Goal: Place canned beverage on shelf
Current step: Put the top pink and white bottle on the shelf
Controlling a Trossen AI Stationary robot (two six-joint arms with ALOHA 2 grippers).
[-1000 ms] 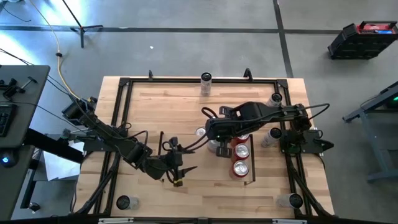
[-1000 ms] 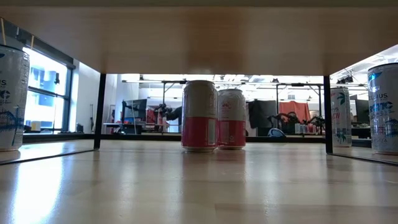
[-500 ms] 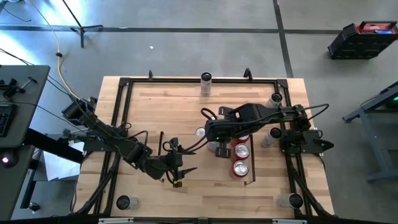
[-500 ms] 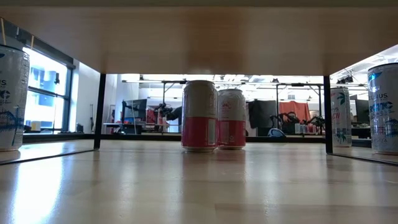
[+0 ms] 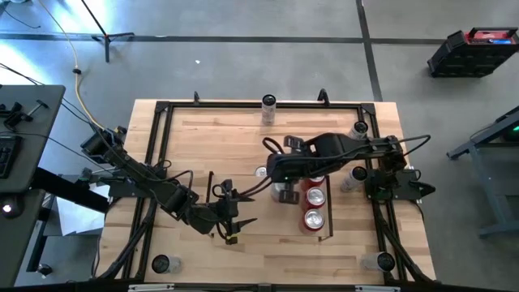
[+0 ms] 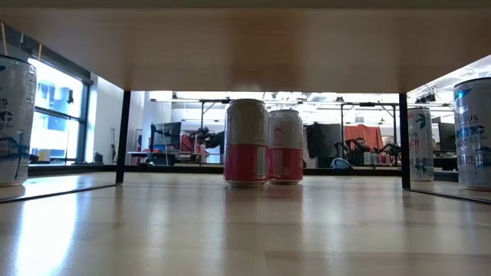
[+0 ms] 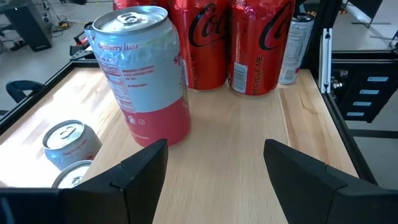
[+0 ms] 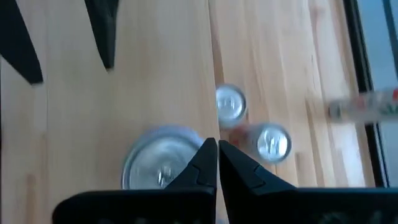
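The right claw (image 8: 217,163), fingers pressed together and empty, has drifted slightly above the upright pink-and-silver aluminium can (image 7: 144,71) on the light-wood shelf (image 5: 243,142); placement looks done; left claw (image 7: 214,171) waits apart.

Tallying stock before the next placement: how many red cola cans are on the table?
2 in clear view: one red cola can, a second red cola can beside it, both behind the pink-and-silver can. A third may be hidden behind that can.
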